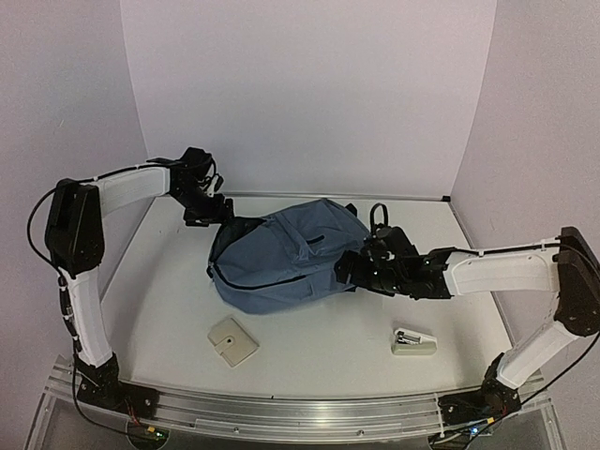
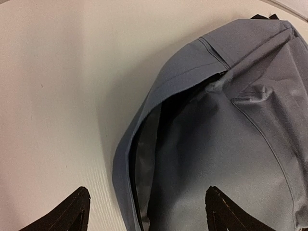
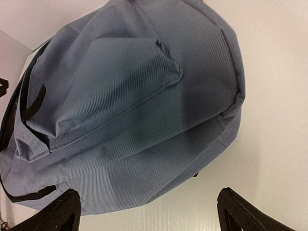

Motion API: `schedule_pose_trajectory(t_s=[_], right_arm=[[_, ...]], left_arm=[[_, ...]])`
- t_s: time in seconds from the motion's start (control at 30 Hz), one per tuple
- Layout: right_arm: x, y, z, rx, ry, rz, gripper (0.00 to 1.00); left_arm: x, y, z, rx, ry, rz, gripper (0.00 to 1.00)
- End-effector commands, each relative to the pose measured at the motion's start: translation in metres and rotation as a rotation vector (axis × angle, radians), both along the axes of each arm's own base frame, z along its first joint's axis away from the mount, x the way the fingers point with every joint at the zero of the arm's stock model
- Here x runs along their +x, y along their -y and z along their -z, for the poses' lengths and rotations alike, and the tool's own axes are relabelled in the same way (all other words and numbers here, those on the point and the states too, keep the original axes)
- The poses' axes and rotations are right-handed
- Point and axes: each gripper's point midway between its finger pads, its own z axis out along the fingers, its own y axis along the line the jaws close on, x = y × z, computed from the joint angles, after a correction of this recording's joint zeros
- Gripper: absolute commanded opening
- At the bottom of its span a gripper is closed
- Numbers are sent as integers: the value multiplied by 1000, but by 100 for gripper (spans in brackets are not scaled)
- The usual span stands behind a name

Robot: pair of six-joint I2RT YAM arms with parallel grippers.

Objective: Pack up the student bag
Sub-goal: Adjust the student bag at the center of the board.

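Observation:
The student bag (image 1: 281,258), slate-blue with black zips, lies flat in the middle of the table. Its main opening gapes as a dark slit (image 2: 144,159) along the left edge. My left gripper (image 1: 216,216) hovers at the bag's far left corner. It is open, its black fingertips (image 2: 67,216) straddling the slit, and it holds nothing (image 2: 147,216). My right gripper (image 1: 345,269) sits at the bag's right side, also open (image 3: 147,214). The bag's rounded edge (image 3: 144,183) lies just ahead of its fingers (image 3: 245,214), and the front pocket (image 3: 106,86) shows beyond.
A small beige square case (image 1: 232,340) lies on the table in front of the bag, towards the left. A pale stapler-like item (image 1: 413,341) lies at the front right. White walls close off the back and both sides of the table (image 1: 169,300).

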Motion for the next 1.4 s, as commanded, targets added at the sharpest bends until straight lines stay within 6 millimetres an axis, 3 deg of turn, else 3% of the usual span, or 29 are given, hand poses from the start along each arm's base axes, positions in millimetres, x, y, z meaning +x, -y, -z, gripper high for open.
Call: schedule_pose_trajectory(t_s=[0.0,0.1,0.17,0.27,0.3,0.33,0.5,0.63,0.73,0.83,0.93,1.07,1.23,1.37], right_arm=[[-2,-18,-4,185,-16,5,98],[-1,-25,2,209,-19,-9,98],[4,-30,4,220,-14,-9,98],[12,-34,14,205,-12,0,98],[15,-36,17,204,-12,3,98],[19,-36,21,200,-15,10,98],[37,-28,36,198,-14,41,95],[63,-12,43,176,-4,70,93],[89,2,45,154,9,82,92],[117,12,37,145,40,79,91],[135,26,23,122,71,86,90],[135,46,-11,13,130,105,93],[110,69,-63,-57,215,110,92],[81,56,-101,-73,288,39,92]], left_arm=[[23,0,0,71,31,54,81],[24,8,12,43,-1,79,72],[24,8,23,45,-22,79,55],[19,10,39,42,-73,83,14],[15,10,44,36,-93,81,4],[12,10,47,30,-103,73,1],[-18,12,28,-96,-91,21,0],[-58,23,5,-229,-83,4,0],[-95,43,-4,-283,-103,7,0],[-132,75,-17,-364,-110,12,0],[-164,98,-15,-412,-129,-2,0],[-179,88,0,-389,-132,-109,0],[-187,66,31,-353,-156,-224,3],[-199,61,56,-351,-211,-258,8]])
